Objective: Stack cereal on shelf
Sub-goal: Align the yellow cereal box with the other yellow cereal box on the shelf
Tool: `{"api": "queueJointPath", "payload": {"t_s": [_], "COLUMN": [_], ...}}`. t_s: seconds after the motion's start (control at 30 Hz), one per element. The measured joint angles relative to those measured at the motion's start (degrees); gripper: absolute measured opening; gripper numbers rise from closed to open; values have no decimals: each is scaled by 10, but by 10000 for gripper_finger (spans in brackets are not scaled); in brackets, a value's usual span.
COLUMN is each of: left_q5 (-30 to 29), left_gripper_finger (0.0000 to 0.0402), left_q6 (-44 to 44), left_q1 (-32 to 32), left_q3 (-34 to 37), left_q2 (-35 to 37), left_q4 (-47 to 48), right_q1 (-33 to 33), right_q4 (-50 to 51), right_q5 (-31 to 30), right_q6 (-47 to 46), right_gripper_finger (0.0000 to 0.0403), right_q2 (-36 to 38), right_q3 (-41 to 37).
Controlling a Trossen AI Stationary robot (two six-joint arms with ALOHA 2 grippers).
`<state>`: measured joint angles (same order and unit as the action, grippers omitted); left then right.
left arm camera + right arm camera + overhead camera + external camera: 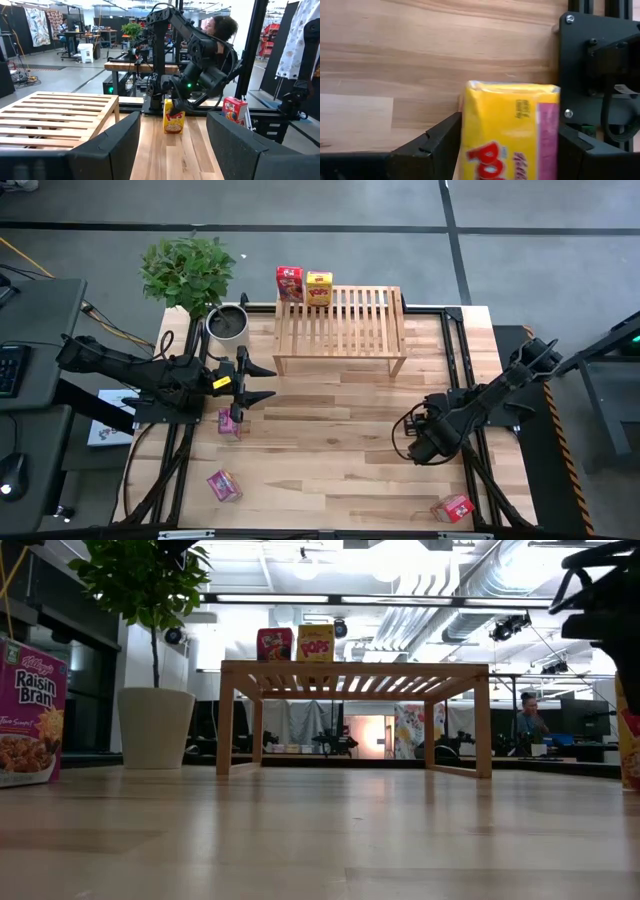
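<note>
The light-wood slatted shelf (340, 325) stands at the table's far middle. A red cereal box (289, 283) and a yellow one (319, 287) stand upright on its far left end. Another yellow box (510, 130) stands upright on the table at the right. My right gripper (425, 442) points down over it, open, with a finger close to each side. My left gripper (262, 380) hangs open and level at the left, above a pink box (230, 422). A second pink box (223, 485) and a red box (452, 507) rest near the front edge.
A potted plant (228, 323) stands at the far left corner beside the shelf. Black frame rails (462, 370) run along the table's sides. Bare wood lies between the two arms (340, 430). A person (220, 27) sits beyond the table's right side.
</note>
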<state>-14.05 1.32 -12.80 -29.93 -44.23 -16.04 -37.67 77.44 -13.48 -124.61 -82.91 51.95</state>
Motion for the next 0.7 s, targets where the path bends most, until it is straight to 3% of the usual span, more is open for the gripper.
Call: {"api": "queueJointPath", "payload": {"t_s": [0.17, 0.47, 0.53, 0.7], "left_q5": [0, 0, 0, 0], "left_gripper_finger": [218, 218, 218, 218], "left_q6": [0, 0, 0, 0], "left_q1": [0, 0, 0, 0], "left_q3": [0, 0, 0, 0], "left_q2": [0, 0, 0, 0], "left_q4": [0, -1, -1, -2], "right_q1": [0, 0, 0, 14], "right_q4": [0, 26, 22, -85], "right_q5": [0, -22, -32, -92], "right_q6": [20, 96, 169, 466], "right_gripper_finger": [213, 117, 108, 112], "right_q2": [0, 0, 0, 0], "right_q3": [7, 86, 127, 262]}}
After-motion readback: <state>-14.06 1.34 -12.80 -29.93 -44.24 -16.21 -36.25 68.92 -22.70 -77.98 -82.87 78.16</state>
